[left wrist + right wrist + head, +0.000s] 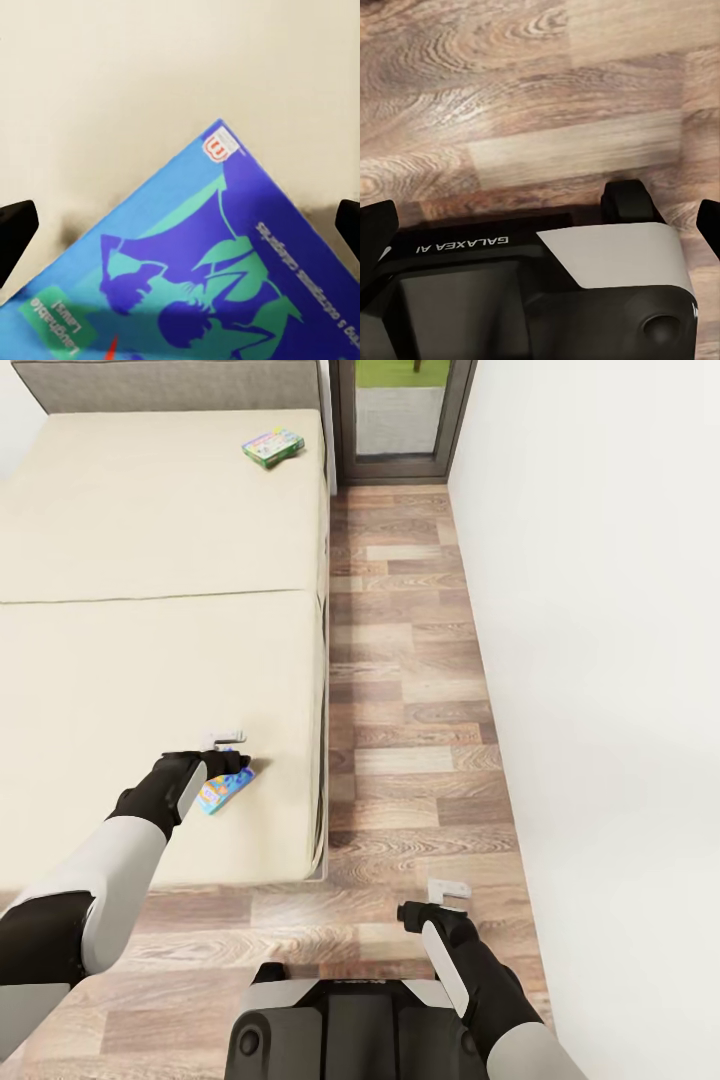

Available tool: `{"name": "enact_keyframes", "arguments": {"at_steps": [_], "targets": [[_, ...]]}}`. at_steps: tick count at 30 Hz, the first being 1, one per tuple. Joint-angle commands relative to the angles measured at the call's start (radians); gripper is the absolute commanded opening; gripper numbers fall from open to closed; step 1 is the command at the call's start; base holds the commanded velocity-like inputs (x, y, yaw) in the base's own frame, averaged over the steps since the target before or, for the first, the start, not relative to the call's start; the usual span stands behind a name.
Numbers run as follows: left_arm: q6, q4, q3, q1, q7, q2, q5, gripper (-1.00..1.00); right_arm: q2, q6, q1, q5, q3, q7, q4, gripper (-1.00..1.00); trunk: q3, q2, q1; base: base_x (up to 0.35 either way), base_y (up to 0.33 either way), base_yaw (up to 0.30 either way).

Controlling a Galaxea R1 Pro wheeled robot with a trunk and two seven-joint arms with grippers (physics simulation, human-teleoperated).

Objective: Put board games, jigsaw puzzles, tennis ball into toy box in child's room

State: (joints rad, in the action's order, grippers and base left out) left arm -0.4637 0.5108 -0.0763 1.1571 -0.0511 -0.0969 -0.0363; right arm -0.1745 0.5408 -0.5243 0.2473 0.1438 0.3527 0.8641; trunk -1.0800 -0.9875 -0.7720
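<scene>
The left gripper (228, 760) is hanging over the near part of the bed (150, 660), its fingers (15, 236) standing wide apart on either side of a blue board game (210, 277) that is lying flat on the beige mattress just beneath it; the jaws are touching nothing, and the box's corner is pointing up between the two fingertips in the left wrist view. In the head view this blue box (228, 790) is sitting close to the mattress's right edge, partly under the black wrist. Further up the same bed, near the grey headboard (170, 385), a second board game (273, 447) in green and white is resting, well apart from the first. The right gripper (440, 905) is hovering low over the wood-plank floor (420, 660) beside the robot's base (547, 300), its fingers spread and empty. The floor is running as a narrow strip between the bed's grey frame and a plain white wall (600, 610), ending at a grey-framed window (400, 420) with green showing beyond the glass.
</scene>
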Motion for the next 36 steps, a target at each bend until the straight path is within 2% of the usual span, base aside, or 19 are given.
{"name": "enact_keyframes", "arguments": {"at_steps": [1, 19, 36], "targets": [[-0.009, -0.005, -0.003, -0.001, -0.006, 0.000, -0.013, 1.00, 0.000, 0.002, 0.000, 0.010, 0.002, 0.009, 0.001, 1.00, -0.001, 0.000, 0.000, -0.177, 0.000, 0.000], [-0.009, -0.005, -0.003, -0.001, -0.006, -0.001, -0.014, 1.00, 0.000, -0.002, 0.000, 0.005, 0.002, 0.011, 0.000, 1.00, -0.001, 0.000, 0.000, -0.131, 0.000, 0.000], [-0.010, -0.005, -0.003, -0.001, -0.006, -0.001, -0.013, 1.00, 0.000, -0.002, 0.000, 0.005, 0.002, 0.011, 0.000, 1.00, -0.001, 0.000, 0.000, -0.045, 0.000, 0.000]]}}
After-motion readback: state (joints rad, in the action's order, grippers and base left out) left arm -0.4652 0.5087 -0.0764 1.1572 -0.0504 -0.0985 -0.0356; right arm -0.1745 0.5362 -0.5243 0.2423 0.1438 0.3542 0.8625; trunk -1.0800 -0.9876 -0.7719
